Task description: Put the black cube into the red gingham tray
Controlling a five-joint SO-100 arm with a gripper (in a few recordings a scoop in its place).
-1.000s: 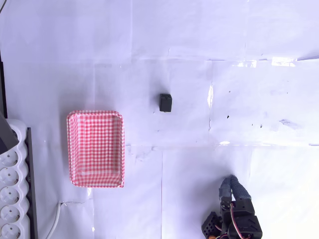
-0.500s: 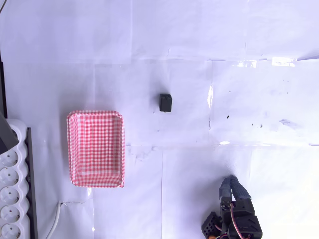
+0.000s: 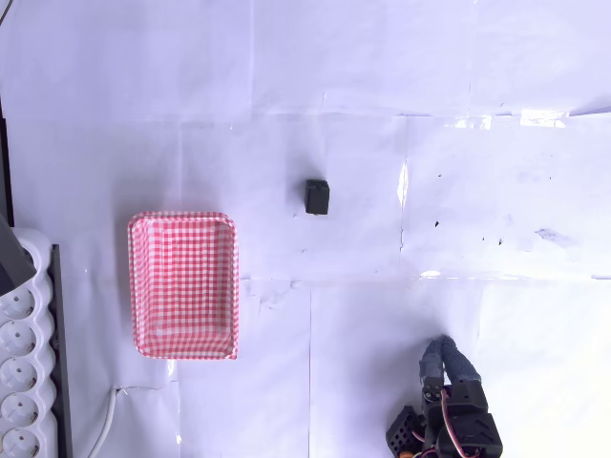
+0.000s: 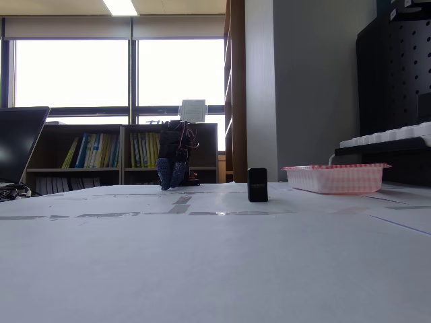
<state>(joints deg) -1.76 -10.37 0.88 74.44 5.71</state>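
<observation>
Nothing of the task is done yet, judging by how things lie: the cube has not been picked up and the tray holds nothing that can be seen. Nearest the fixed camera stretches the white paper-covered table (image 4: 202, 269), and on it the black cube (image 4: 257, 185) stands upright and alone, with the red gingham tray (image 4: 335, 177) to its right and a little further back; the 2 are well apart. Behind them, at the far side of the table, the arm sits folded with its gripper (image 4: 172, 176) pointing down to the tabletop, far from the cube. Its fingers look close together, but at this range I cannot tell whether they are pressed together or slightly parted. All of the work remains: reach to the cube, grasp it, carry it over the rim and release it. The overhead view gives the layout that the low fixed view flattens: the cube (image 3: 317, 197) lies up and right of the tray (image 3: 183, 285), the tray's inside is bare, and the gripper (image 3: 441, 351) is low at the right, well apart from both. It also shows a white power strip (image 3: 24, 382) just left of the tray. The fixed view adds heights: the tray's shallow rim and the cube's upright stance.
</observation>
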